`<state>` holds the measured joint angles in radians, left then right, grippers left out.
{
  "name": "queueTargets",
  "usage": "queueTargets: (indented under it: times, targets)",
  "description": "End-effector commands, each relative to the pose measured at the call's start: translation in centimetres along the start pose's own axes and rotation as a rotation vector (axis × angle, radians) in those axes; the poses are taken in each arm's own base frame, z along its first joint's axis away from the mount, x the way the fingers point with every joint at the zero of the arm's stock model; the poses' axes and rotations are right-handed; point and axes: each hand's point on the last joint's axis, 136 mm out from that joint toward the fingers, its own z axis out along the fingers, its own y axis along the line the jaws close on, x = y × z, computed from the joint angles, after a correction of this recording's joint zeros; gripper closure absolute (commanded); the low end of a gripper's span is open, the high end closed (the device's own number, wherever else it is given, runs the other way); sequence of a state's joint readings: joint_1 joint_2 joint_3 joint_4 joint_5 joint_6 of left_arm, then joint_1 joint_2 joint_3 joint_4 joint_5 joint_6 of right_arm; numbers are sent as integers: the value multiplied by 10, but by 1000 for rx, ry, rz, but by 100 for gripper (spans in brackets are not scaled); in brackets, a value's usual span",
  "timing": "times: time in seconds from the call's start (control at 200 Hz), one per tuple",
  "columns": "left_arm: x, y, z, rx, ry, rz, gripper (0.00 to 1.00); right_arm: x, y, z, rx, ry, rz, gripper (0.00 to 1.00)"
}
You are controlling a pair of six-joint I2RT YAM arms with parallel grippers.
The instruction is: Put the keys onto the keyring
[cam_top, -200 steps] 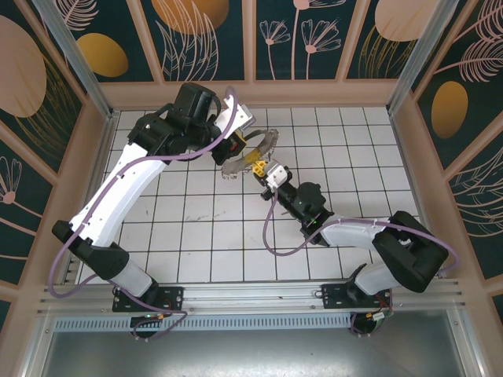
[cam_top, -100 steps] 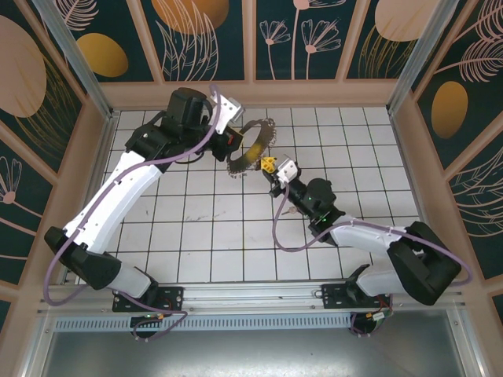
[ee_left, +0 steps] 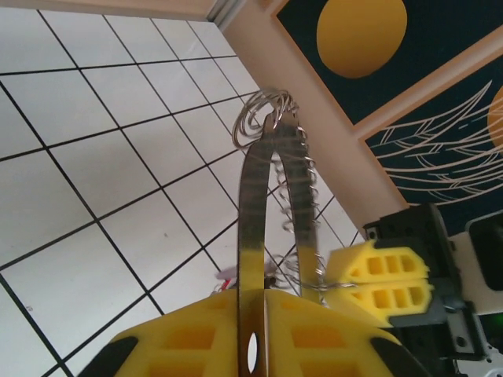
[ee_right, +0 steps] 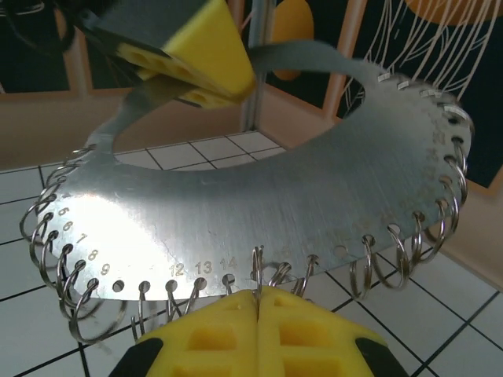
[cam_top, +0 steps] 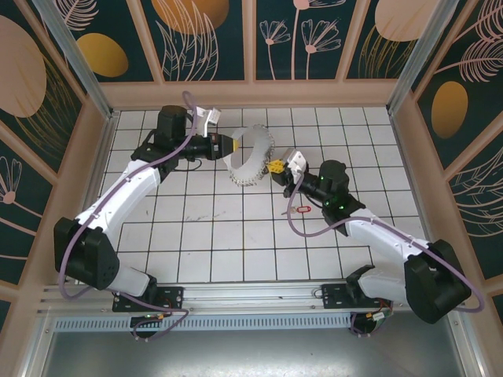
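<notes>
Between the two grippers, the keyring (cam_top: 251, 154) hung above the table (cam_top: 196, 228), not touching it. It was a thin, pale grey metal crescent with numbered holes along its outer edge, and a small wire ring hung from nearly every hole.

The left gripper (cam_top: 228, 146) was clamped on the narrow strip joining the two ends of the crescent. In the left wrist view the plate stood on its edge, straight out in front of the yellow fingers (ee_left: 196, 342), with its metal pressed between them.

The right gripper (cam_top: 277, 166) was at the opposite side, on the outer edge of the crescent. Its two yellow fingers (ee_right: 212, 334) were closed together, and in the right wrist view one thin wire ring of the keyring was pinched in the line where they met. The plate spread just above these fingers, tilted, with its flat face toward the camera.

Below and behind the right gripper, toward the base of its arm, a red key (cam_top: 297, 210) lay flat on a white tile, well apart from the keyring and from both grippers. I could not tell where the blue key was.
</notes>
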<state>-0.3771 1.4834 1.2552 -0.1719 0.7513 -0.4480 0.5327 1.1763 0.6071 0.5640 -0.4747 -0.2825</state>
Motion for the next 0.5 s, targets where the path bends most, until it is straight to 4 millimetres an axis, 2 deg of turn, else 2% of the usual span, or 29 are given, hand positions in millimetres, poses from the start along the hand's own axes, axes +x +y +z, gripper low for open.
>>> queueTargets:
  times: [0.0, 0.125, 0.275, 0.495]
  targets:
    - [-8, -7, 7, 76, -26, -16, 83, -25, 8, -9, -77, -48, -30, 100]
    - [-3, 4, 13, 60, -18, -38, 80, -28, 6, -11, -71, -50, -23, 100]
    - [9, 19, 18, 39, -12, -76, 71, -26, 0, -10, -56, -29, -3, 100]
    - [30, 47, 20, -50, -29, -145, 67, -2, -6, -2, -55, 98, 7, 100]
